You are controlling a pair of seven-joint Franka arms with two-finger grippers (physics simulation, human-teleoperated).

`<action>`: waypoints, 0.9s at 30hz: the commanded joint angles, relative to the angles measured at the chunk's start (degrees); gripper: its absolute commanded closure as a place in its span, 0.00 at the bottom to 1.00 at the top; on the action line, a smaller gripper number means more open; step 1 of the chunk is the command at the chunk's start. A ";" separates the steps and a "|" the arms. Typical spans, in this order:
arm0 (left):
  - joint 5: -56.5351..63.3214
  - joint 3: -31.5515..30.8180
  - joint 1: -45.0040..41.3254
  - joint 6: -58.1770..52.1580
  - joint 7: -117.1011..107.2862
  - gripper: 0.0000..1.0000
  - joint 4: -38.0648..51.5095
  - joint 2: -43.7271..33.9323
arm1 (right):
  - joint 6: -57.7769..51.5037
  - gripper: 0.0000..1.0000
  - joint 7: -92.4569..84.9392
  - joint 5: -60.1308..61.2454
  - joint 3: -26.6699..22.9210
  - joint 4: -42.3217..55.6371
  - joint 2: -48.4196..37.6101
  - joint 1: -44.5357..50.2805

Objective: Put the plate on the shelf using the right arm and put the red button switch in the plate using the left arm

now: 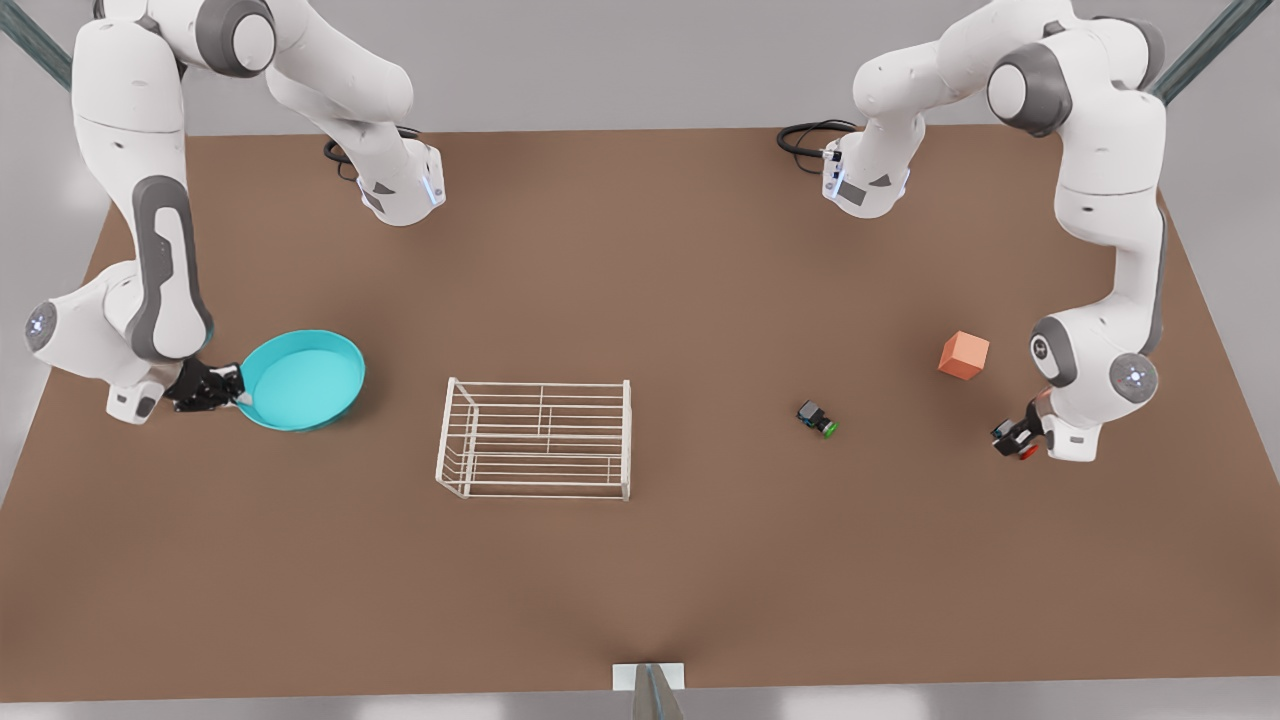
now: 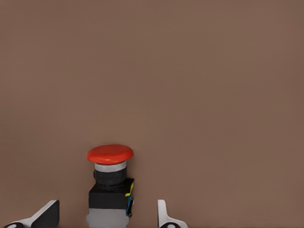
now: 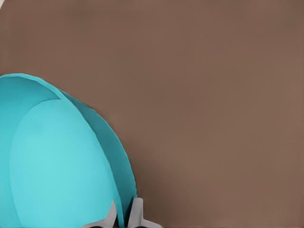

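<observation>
The turquoise plate (image 1: 300,385) sits at the front view's left, beside the white wire shelf (image 1: 535,440). My right gripper (image 1: 238,392) is shut on the plate's near rim. In the right wrist view the fingers (image 3: 137,213) pinch the plate (image 3: 57,161) by its rim wall. At the front view's right, my left gripper (image 1: 1012,438) is low over the table at the red button switch (image 1: 1026,451). The left wrist view has the red button switch (image 2: 110,161) standing between the spread fingertips of the left gripper (image 2: 107,211), with a gap on each side.
A like switch with a green cap (image 1: 818,418) lies between the shelf and the left gripper. An orange cube (image 1: 964,355) sits just behind that gripper. The brown table (image 1: 640,250) stretches wide behind the shelf.
</observation>
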 commanded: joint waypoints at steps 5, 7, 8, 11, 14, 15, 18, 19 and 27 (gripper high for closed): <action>0.12 0.00 0.04 3.14 -0.55 0.00 -0.15 1.21 | -14.91 0.78 5.10 -5.86 0.44 8.57 -2.82 2.02; 0.12 0.00 0.04 3.23 -0.55 0.05 -0.15 1.21 | -17.37 0.78 7.90 -6.82 0.00 9.62 -5.37 5.54; 0.12 0.00 0.04 3.23 -0.55 0.15 -0.15 1.21 | -19.21 0.77 12.47 -8.15 0.00 9.62 -7.48 7.29; 0.12 0.00 0.04 3.14 -0.55 0.32 -0.06 1.21 | -20.80 0.77 24.95 -8.23 0.00 9.62 -9.68 14.85; 0.12 0.00 0.04 3.23 -0.55 0.38 -0.06 1.47 | -20.71 0.77 37.96 -8.23 0.18 11.03 -9.68 21.27; 0.12 0.00 0.04 3.23 -0.55 0.48 -0.06 1.47 | -20.89 0.77 40.25 -8.23 0.53 12.08 -9.68 21.45; 0.12 0.00 0.04 2.97 -0.46 0.58 -0.06 1.21 | -21.76 0.76 47.90 -7.79 3.78 14.02 -9.59 23.38; 0.12 0.00 0.04 2.70 -0.46 0.59 -0.06 0.94 | -21.76 0.76 50.71 -7.79 3.78 15.24 -9.33 24.17; -0.41 -4.65 -0.84 -8.28 -3.62 0.59 1.60 -10.83 | -20.80 0.76 71.80 -4.81 4.22 30.10 4.12 34.02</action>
